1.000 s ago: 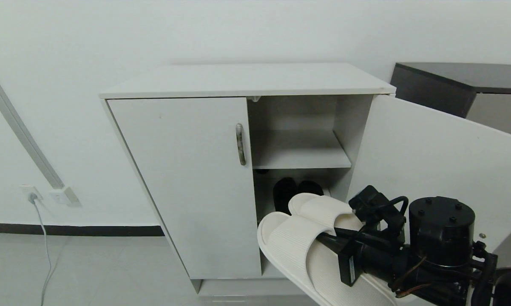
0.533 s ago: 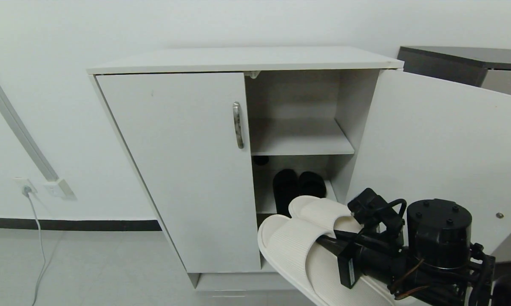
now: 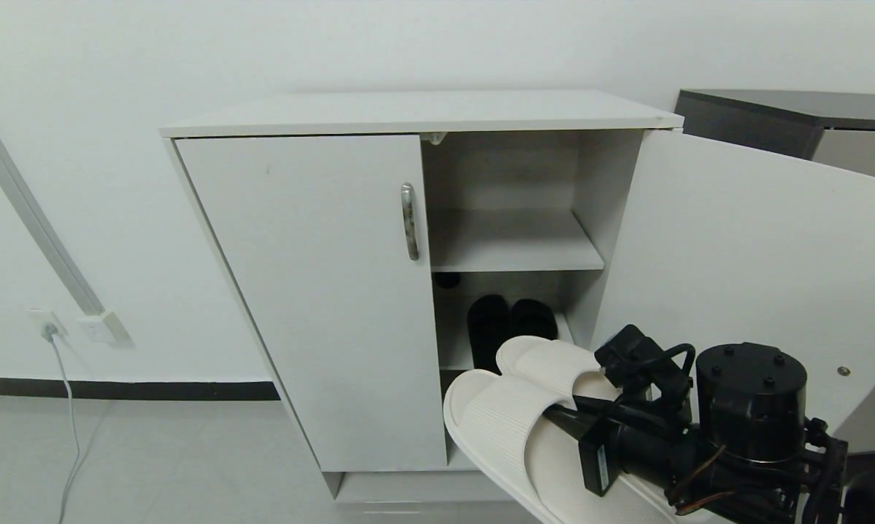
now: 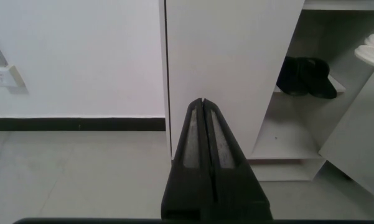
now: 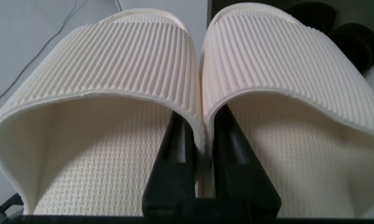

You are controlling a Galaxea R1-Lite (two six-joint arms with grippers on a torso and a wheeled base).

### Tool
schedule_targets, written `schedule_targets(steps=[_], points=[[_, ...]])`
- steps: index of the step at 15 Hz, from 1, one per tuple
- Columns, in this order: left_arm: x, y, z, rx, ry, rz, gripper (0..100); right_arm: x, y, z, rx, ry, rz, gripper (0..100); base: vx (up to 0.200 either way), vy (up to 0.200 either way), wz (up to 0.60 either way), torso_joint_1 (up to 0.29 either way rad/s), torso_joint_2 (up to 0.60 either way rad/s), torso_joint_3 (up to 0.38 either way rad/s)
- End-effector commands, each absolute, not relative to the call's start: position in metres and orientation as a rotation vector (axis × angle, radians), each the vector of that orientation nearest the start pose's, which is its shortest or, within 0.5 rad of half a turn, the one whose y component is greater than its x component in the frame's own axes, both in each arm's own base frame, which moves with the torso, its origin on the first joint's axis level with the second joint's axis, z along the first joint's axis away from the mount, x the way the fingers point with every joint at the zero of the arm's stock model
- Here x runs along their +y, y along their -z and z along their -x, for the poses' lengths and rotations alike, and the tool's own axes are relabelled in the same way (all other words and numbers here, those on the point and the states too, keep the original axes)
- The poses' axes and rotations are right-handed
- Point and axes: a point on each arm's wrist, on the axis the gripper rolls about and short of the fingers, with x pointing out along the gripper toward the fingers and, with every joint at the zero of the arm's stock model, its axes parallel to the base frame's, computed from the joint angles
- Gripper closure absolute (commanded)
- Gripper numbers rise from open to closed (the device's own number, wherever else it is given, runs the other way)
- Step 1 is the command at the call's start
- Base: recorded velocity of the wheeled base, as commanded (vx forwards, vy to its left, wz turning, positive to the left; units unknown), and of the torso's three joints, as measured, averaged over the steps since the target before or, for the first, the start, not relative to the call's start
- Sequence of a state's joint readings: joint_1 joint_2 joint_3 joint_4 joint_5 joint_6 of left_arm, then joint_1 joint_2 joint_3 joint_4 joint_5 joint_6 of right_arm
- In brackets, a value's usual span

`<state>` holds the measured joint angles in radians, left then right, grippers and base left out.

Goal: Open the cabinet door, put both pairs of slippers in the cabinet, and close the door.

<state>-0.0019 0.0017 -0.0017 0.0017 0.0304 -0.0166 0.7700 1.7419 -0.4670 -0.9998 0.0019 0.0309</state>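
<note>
Insertion of the white slippers (image 3: 514, 422), pinched at their inner edges by the right jaws outside the open cabinet (image 3: 408, 116), should run level and toes-first, clearing the closed door (image 3: 321, 291) and the black slippers (image 3: 512, 324) inside; left jaws closed, empty.

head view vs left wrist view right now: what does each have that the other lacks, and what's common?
Head view adds: the cabinet top, the door handle, and the right gripper clamped on the white slippers in front of the cabinet opening.
Left wrist view adds: the left gripper, shut with nothing in it, pointing toward the closed left door.
Both: that closed left door, the black slippers on a shelf inside, and at least part of the white slippers.
</note>
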Motion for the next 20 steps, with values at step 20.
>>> schedule_targets(steps=[20], points=[[0.001,-0.076,0.023,0.003,-0.025,0.014,100,0.268,-0.109,-0.223,0.266,-0.391,0.045,100,0.000,0.000,-0.03,-0.001,0.03,0.018]])
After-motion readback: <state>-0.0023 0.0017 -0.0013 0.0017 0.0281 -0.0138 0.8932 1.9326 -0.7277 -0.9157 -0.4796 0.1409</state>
